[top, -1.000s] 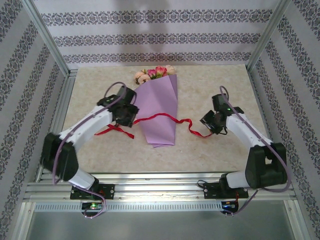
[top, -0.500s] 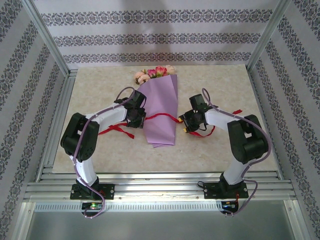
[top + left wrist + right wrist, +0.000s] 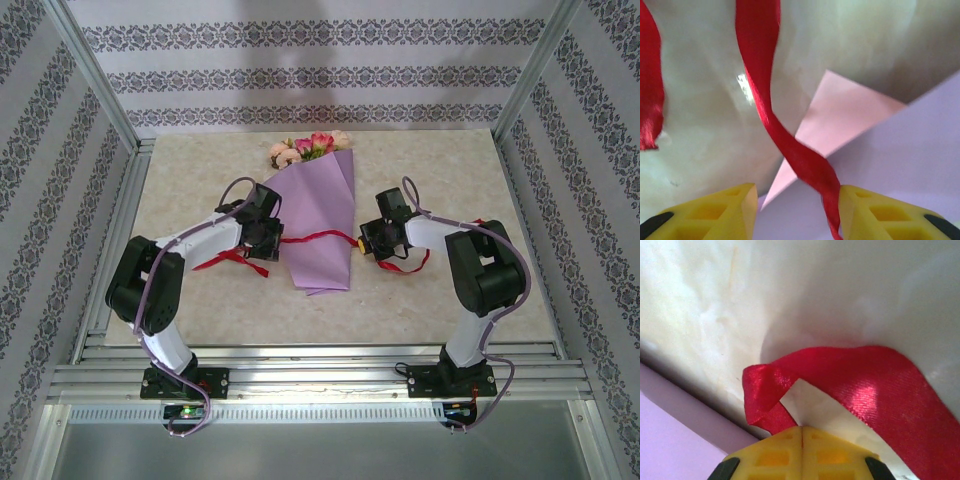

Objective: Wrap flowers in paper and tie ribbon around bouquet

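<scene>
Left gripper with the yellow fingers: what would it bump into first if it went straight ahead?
Probably the thin red ribbon crossing between its open fingers, then the paper's pink corner; depth is unclear.

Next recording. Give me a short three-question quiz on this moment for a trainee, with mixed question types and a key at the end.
1. True or false: the right gripper is shut on the ribbon.
2. Multiple choice: in the top view the bouquet lies with its flowers at: A the far end; B the near end; C the left side.
3. Fill in: in the left wrist view, the left gripper is ___ (open or shut), with the ribbon running beside one finger.

Key: 1 true; 2 A; 3 open.
</scene>
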`<state>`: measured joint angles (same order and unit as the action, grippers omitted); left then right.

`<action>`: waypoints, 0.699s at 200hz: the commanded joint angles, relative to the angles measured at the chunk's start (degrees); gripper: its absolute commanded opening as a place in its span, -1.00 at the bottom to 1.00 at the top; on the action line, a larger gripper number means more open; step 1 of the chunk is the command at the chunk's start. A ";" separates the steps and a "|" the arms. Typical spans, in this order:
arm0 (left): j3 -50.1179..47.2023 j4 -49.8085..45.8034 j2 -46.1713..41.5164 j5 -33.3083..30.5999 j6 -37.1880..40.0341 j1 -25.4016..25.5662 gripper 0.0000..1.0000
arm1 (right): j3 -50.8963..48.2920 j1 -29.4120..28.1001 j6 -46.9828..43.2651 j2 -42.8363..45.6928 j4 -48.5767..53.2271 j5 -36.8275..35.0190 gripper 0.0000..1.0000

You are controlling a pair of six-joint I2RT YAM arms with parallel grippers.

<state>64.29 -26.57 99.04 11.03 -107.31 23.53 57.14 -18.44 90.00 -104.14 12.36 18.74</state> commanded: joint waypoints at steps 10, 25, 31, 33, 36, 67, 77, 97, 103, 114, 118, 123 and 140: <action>0.06 0.86 2.77 1.15 -0.45 -1.81 -0.14 | -1.38 -0.04 -0.96 2.03 -0.28 -1.70 -1.00; 0.12 1.17 2.93 0.62 -0.12 -1.91 -0.31 | -1.60 -0.03 -1.37 2.86 -0.27 -1.74 -1.00; 0.16 1.08 2.86 0.54 0.22 -1.90 -0.39 | -1.74 -0.07 -1.62 3.12 -0.10 -1.61 -1.00; 0.16 1.04 2.79 0.52 0.36 -1.90 -0.42 | -1.70 0.03 -1.65 3.25 -0.11 -1.67 -1.00; 0.16 0.95 2.70 0.54 0.54 -1.90 -0.46 | -1.83 0.06 -1.66 3.44 -0.02 -1.64 -1.00; -2.99 1.21 -0.66 0.66 1.64 -1.73 -0.80 | -2.90 -0.03 -2.83 5.27 0.59 -1.26 -1.00; -5.37 2.40 -2.42 0.58 1.84 -1.68 -0.92 | -3.40 -0.12 -3.51 5.89 1.13 -1.04 -1.00; -10.04 5.31 -5.96 2.04 2.46 -1.73 -1.00 | -5.32 -0.42 -5.19 7.66 2.39 -0.90 -1.00; -11.15 6.16 -6.66 3.41 2.97 -1.72 -1.00 | -6.35 -0.40 -5.66 8.36 2.74 -0.90 -1.00; -12.65 6.48 -8.27 5.34 4.29 -1.13 -1.00 | -8.14 -0.42 -6.47 9.92 2.85 -1.09 -1.00; -13.03 6.17 -9.00 5.64 5.06 -0.65 -1.00 | -8.62 -0.44 -6.89 10.54 3.07 -1.23 -1.00; -13.28 5.42 -9.80 5.97 5.96 0.02 -1.00 | -9.09 -0.45 -7.59 11.33 3.55 -1.46 -1.00; -14.98 4.76 -11.89 8.60 8.63 2.12 -1.00 | -9.01 -0.53 -10.86 13.51 6.09 -2.83 -1.00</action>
<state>51.07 -22.85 90.67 15.11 -103.72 22.94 48.90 -18.52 84.12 -94.08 14.11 18.31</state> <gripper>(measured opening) 0.046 0.056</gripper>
